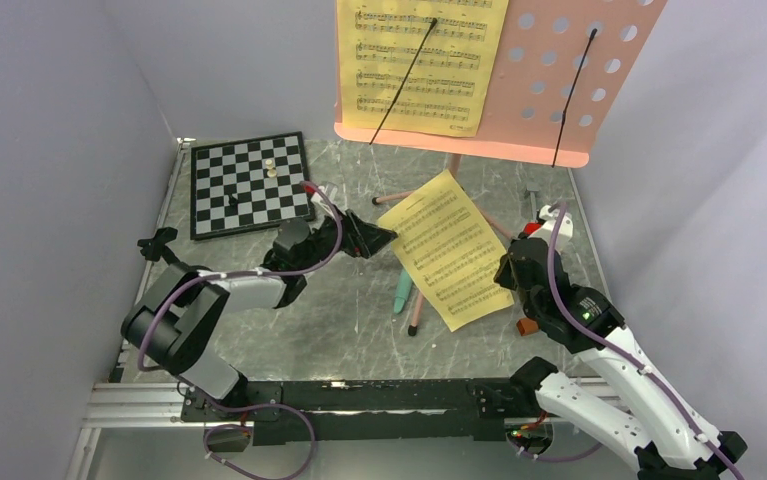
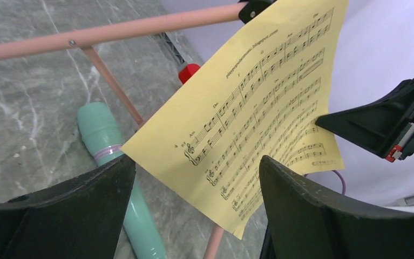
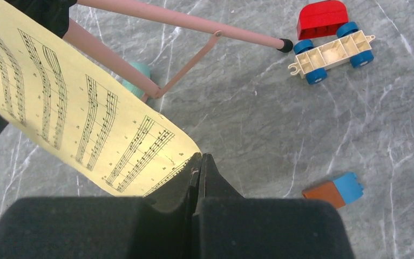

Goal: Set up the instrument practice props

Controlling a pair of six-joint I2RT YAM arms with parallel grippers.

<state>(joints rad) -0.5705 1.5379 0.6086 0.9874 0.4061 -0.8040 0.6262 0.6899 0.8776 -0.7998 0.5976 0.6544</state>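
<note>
The pink perforated music stand (image 1: 559, 90) stands at the back with one yellow sheet-music page (image 1: 419, 60) clipped on it. Its pink legs (image 2: 113, 32) spread over the table. A second yellow page (image 1: 449, 250) hangs in the air at the middle. My right gripper (image 1: 512, 270) is shut on the page's edge (image 3: 75, 118), jaws pressed together (image 3: 199, 156). My left gripper (image 1: 384, 238) is open, its jaws wide apart (image 2: 196, 162), at the page's opposite corner (image 2: 258, 91). The mint-green tube (image 1: 403, 290) lies on the table under the page (image 2: 99, 135). A small black object (image 1: 156, 243) sits by the left wall.
A black-and-white chessboard (image 1: 249, 183) with a few pieces lies at the back left. A red and blue toy car (image 3: 331, 38) and an orange-blue block (image 3: 334, 190) lie to the right of my right gripper. Walls close in on both sides.
</note>
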